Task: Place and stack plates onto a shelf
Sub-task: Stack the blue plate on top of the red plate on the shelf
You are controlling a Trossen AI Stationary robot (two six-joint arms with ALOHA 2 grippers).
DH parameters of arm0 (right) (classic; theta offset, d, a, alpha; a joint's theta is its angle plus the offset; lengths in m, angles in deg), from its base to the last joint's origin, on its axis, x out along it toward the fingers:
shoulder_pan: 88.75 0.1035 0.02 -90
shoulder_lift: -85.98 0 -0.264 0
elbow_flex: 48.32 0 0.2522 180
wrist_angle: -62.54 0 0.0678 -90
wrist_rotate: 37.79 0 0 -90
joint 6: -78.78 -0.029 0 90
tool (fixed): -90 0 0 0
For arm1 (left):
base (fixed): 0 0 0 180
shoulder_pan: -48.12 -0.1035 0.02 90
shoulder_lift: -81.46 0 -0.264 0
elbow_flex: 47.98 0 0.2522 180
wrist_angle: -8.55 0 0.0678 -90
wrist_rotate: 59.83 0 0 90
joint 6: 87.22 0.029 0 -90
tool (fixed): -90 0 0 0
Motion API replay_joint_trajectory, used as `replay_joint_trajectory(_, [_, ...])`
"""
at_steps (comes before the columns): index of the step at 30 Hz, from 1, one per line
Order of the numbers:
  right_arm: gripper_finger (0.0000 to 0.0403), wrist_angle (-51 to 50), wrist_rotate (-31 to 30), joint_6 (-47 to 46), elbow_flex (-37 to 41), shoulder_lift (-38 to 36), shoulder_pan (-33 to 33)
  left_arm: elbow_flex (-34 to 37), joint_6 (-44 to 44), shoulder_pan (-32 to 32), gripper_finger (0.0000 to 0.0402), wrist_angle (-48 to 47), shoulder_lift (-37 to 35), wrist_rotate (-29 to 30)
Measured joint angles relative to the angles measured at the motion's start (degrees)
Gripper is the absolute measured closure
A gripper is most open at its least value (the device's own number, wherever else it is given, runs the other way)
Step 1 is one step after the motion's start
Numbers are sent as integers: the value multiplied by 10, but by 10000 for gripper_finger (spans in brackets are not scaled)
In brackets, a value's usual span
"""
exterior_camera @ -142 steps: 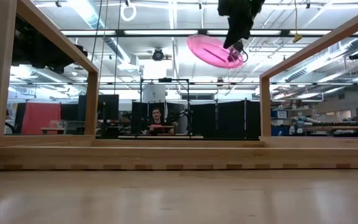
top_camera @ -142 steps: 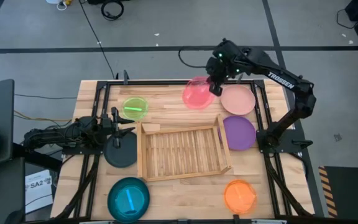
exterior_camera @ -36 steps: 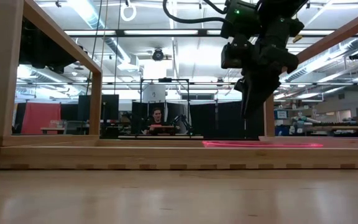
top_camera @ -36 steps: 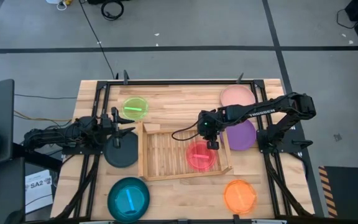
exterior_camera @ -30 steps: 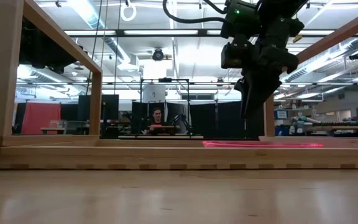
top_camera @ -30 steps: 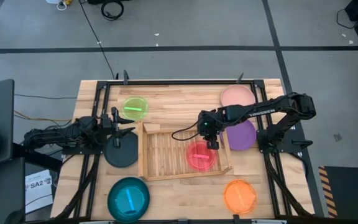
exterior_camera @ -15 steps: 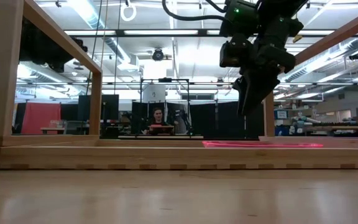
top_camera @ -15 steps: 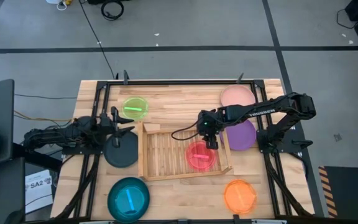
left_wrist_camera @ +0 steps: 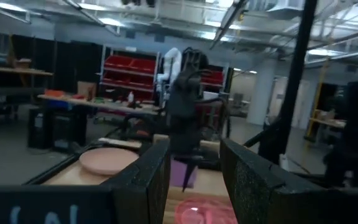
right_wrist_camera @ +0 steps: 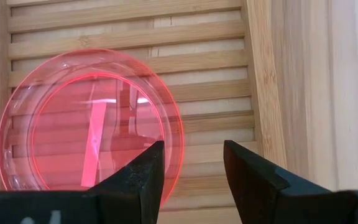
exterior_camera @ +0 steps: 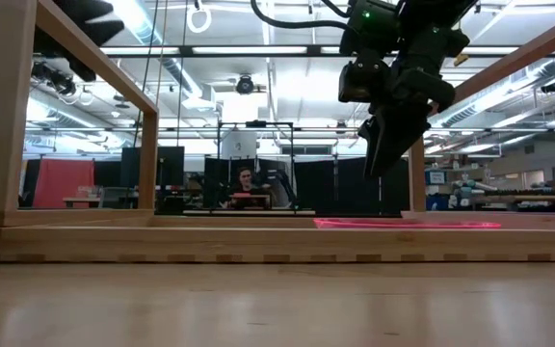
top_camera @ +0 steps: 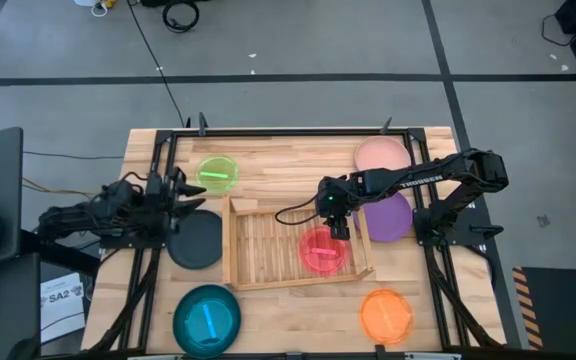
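Observation:
A translucent pink plate lies flat on the slats in the right half of the light-wood shelf; it also shows in the right wrist view and the low view. My right gripper hangs open and empty just above the plate's far rim, fingers pointing down. My left gripper is open and empty, raised over the far edge of a dark grey plate that lies on the table left of the shelf.
On the tabletop lie a lime green plate at the far left, a pale pink plate and a purple plate right of the shelf, a teal plate and an orange plate near the front. The shelf's left half is bare slats.
My left arm has risen from its low rest beside the dark grey plate, its gripper still open. My right gripper has come down with the pink plate and let it go, which now lies flat in the shelf.

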Motion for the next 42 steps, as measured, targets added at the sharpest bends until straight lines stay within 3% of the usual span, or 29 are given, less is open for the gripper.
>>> replay_joint_trajectory(11, [233, 0, 0, 0, 0, 0, 0, -162, -146, 0, 255, -266, 80, -57])
replay_joint_trajectory(21, [233, 0, 0, 0, 0, 0, 0, -268, -354, 19, 255, -385, 232, -240])
replay_joint_trajectory(29, [233, 0, 0, 0, 0, 0, 0, -270, -566, 144, 255, -394, 340, -316])
replay_joint_trajectory(42, [233, 0, 0, 0, 0, 0, 0, -270, -865, 419, 255, -392, 491, -304])
